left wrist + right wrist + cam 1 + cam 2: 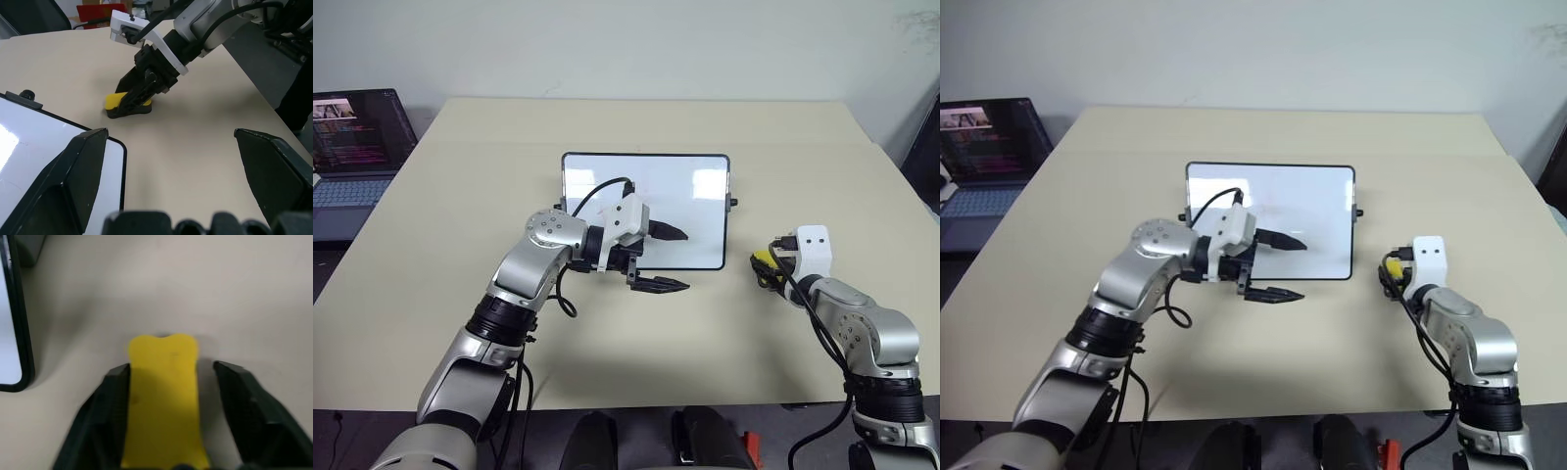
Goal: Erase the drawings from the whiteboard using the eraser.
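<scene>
Right wrist view shows the eraser (164, 401) lying on the table (244, 293) between the two black fingers (98, 426) of the right gripper (166, 421). Its long axis runs along the gripper's own line. One finger looks to be against the eraser's side, while a narrow gap shows beside the other, so the pictures do not settle whether the grip is made; the jaws stand around the eraser, narrowed close to it.

In the left wrist view the eraser (128, 104) rests flat on the table, dark underside down, with those fingers straddling it from above.

The whiteboard (695, 186) stands propped up just beside the eraser, on the robot's left of it, its near right corner the closest part. Its drawings are too faint to make out in the head views.

The left gripper (658, 259) hangs spread wide and empty over the whiteboard's near edge, on the far side of the board's corner from the eraser.

A laptop (352, 147) sits well apart from the whiteboard, at the table's far left.

Judging from this, the right arm is plainly the nearer to the eraser, and the coming move would carry it leftward onto the whiteboard.
</scene>
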### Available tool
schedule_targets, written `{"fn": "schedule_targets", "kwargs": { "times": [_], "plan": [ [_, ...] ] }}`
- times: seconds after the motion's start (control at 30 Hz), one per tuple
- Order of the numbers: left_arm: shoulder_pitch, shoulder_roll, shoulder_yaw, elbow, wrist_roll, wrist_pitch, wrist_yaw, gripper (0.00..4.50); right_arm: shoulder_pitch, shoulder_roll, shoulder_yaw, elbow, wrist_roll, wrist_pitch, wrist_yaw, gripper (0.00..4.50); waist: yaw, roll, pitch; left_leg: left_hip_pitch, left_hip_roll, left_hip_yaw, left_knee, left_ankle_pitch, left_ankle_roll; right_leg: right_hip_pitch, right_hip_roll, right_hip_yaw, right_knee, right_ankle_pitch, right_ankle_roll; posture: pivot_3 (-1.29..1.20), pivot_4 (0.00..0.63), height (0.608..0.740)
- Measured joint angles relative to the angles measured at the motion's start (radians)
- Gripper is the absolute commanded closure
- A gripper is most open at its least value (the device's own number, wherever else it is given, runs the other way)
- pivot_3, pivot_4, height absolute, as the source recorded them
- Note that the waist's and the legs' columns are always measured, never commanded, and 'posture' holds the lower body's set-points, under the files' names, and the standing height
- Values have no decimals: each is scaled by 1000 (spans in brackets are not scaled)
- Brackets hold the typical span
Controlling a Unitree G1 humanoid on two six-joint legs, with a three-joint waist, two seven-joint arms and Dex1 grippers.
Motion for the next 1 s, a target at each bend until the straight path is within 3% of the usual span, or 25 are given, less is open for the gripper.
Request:
{"fn": "schedule_targets", "kwargs": {
  "times": [0.07, 0.47, 0.8, 1.0],
  "plan": [
    [1, 1, 0, 0, 1, 0, 1, 0, -6, 3, 1, 5, -10, -3, 10, 3211, 0, 0, 0, 0, 0, 0, 0, 0, 0, 0, 0, 0, 0, 0, 0, 0, 150, 740],
    [68, 26, 24, -73, -13, 74, 51, 0, -5, 21, 1, 4, -64, -66, 37, 3211, 0, 0, 0, 0, 1, 0, 0, 0, 0, 0, 0, 0, 0, 0, 0, 0, 150, 740],
    [156, 131, 221, -266, -98, 309, 246, 0, 105, -41, 55, -390, -56, -67, 106, 3211, -2, 0, 0, 0, 1, -1, 1, 0, 0, 0, 0, -1, 1, 0, 0, 0, 150, 740],
    [189, 250, 302, -317, -105, 407, 336, 0, -24, 6, 149, -450, -22, -1, 119, 3211, -8, 0, 0, 3, 1, -2, 1, 0, 0, 1, 0, 0, 3, 0, 0, 0, 150, 740]
  ]
}}
